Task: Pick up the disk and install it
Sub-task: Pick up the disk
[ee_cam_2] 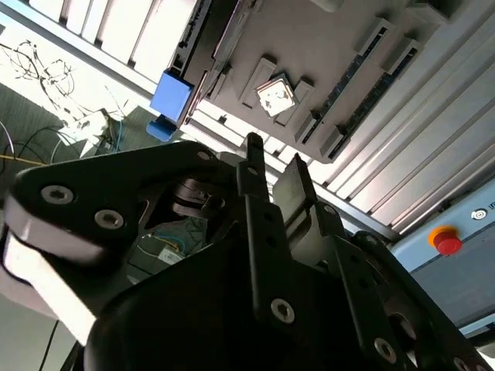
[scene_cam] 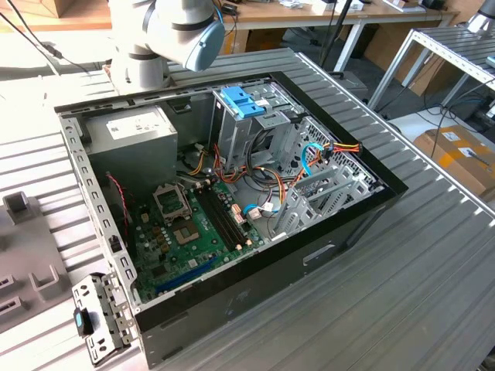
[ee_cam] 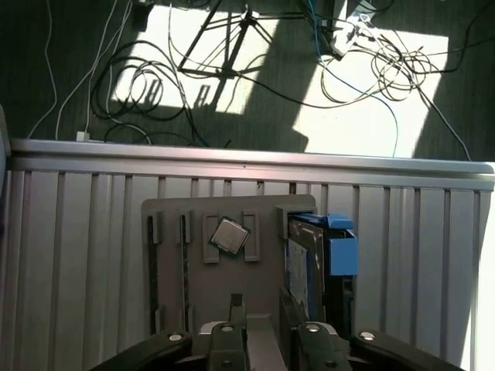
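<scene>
A ribbed metal tabletop [ee_cam: 77, 247] is carrying the work, and cable-strewn floor is showing beyond its edge. A grey fixture plate [ee_cam: 201, 294] is lying close to that edge. The disk [ee_cam: 302, 263] is standing on edge in a slot along one side of the plate, touching a blue bracket [ee_cam: 342, 253]. A processor chip [ee_cam: 230, 236] is resting in a cradle nearby. The gripper [ee_cam: 261, 308] is hovering over the plate, fingers slightly open and holding nothing, and sitting just off the disk's line. Assessment: a sound grasp is calling for centring over the disk's upper edge, straddling its flat faces and avoiding the bracket and slot walls.
</scene>
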`<state>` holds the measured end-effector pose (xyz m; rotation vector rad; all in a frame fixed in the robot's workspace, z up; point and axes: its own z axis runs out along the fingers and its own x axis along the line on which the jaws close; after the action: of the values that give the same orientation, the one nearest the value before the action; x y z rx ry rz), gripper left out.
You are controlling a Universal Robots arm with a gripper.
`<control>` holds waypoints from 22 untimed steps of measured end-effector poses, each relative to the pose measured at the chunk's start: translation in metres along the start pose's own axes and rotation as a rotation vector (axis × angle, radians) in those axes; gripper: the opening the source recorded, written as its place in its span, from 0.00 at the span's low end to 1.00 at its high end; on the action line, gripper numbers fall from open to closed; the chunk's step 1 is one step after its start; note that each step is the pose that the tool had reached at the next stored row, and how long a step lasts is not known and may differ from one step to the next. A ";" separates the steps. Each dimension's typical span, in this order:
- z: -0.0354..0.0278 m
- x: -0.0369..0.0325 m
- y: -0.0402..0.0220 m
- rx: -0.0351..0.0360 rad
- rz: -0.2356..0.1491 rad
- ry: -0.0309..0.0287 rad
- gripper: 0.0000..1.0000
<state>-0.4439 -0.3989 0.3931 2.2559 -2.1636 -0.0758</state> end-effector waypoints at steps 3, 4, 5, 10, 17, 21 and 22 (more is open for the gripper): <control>0.0000 0.0000 0.0000 -0.0001 -0.003 0.0001 0.42; 0.0000 0.0000 0.0000 -0.0001 -0.005 0.0002 0.47; 0.0000 0.0000 0.0000 -0.0001 -0.005 0.0003 0.54; 0.0000 0.0000 0.0000 -0.0003 -0.010 0.0005 0.66; 0.0020 -0.0034 -0.0003 -0.0001 -0.001 0.0001 0.66; 0.0032 -0.0076 -0.0005 0.0002 0.009 -0.0004 0.66; 0.0036 -0.0080 -0.0005 0.0005 0.010 -0.0005 0.66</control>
<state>-0.4439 -0.3909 0.3897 2.2457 -2.1748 -0.0758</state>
